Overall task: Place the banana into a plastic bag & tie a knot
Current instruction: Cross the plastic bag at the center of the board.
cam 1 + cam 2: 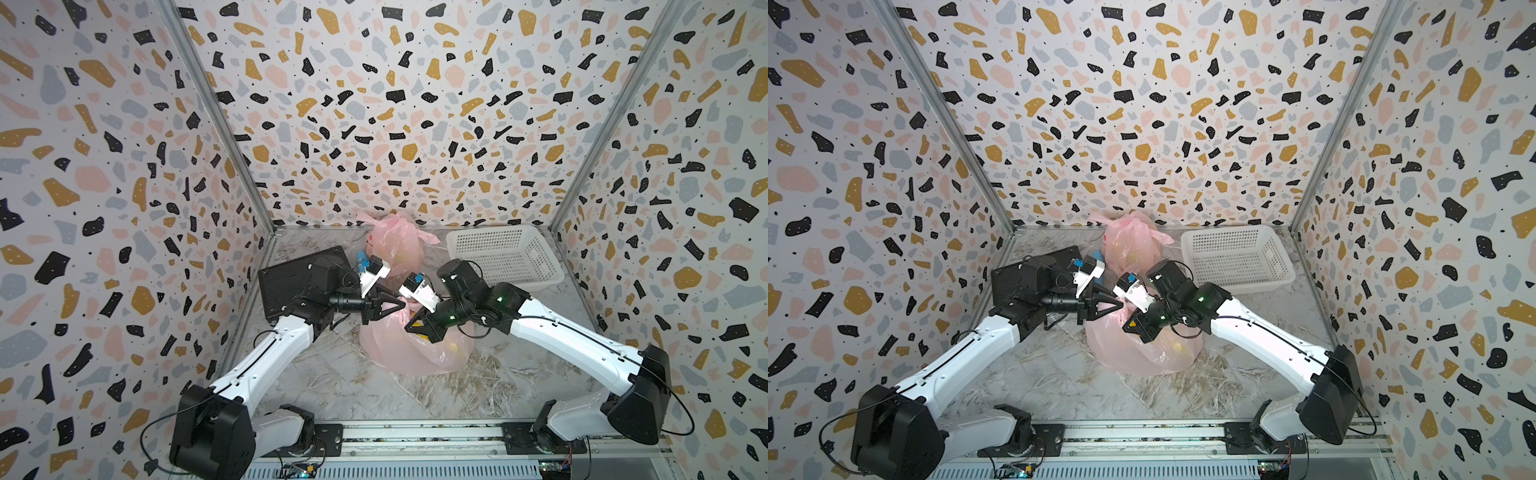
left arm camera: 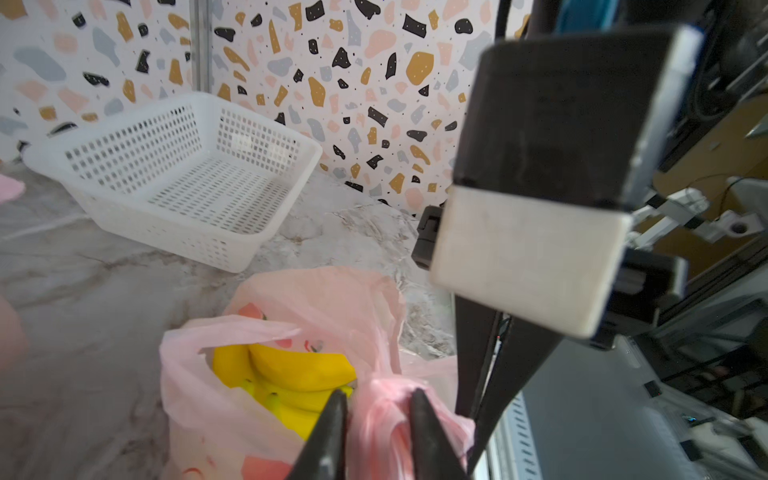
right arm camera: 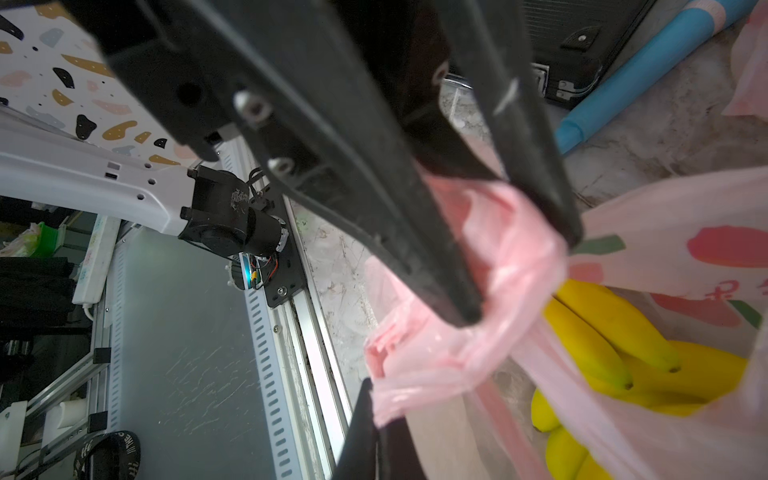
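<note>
While your left gripper and right gripper clamp bunched plastic bag film, grip there: thin, slippery, banana adds weight.

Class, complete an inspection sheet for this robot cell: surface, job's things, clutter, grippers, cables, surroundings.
Surface: marble-patterned tabletop, no spills seen.
Job's things: bananas inside the open pink bag; not yet knotted.
Clutter: tied pink bag, empty white basket toward the back; black case, blue roll at the left.
Grippers: left gripper shut on the bag's bunched plastic; right gripper likewise.
Cables: black cable loops at each arm base.
Surroundings: terrazzo-patterned walls; aluminium rail in front.
</note>
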### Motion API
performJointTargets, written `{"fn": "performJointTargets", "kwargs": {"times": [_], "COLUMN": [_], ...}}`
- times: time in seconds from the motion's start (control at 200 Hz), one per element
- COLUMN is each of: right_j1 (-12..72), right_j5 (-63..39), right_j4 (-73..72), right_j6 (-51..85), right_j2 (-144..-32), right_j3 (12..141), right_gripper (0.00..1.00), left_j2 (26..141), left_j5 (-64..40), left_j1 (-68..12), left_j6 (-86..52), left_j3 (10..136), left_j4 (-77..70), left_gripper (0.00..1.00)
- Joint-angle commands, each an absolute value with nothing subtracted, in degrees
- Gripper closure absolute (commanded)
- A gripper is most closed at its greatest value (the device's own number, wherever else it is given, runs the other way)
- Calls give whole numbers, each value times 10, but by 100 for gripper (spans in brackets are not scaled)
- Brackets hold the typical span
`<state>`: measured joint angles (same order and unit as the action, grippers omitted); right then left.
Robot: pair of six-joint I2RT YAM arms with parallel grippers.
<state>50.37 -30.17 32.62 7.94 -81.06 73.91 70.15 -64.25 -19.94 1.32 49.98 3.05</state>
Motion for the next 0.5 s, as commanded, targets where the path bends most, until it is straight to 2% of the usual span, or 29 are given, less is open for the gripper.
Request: {"fn": "performJointTargets", "kwargs": {"times": [0.0,0.05,0.11,0.19,0.325,0.44,0.496], "right_j1": [507,506,501,485,427,379,357], "right_j5": [-298,-292,-292,-294,-320,-344,-374], "right_j4": [349,357,362,366,365,343,335], "right_j6": [68,63,56,50,44,27,6], "right_j2": [-802,-798,-788,-767,-737,-724,-729], "right_j3": [761,767,772,780,796,802,805], "right_gripper": [100,100,69,47,28,2,0], "left_j2": [698,691,682,673,665,664,668], "left_j5": [-650,-643,-627,-618,-602,-614,-626], "left_j1": [-208,-209,-210,-218,-229,-229,-229], "left_j6": [37,30,20,11,15,23,30], "left_j3": [528,524,522,520,510,501,504], "left_j4": [50,35,16,-11,-46,-86,-91], "left_gripper": [100,100,100,100,100,100,100]}}
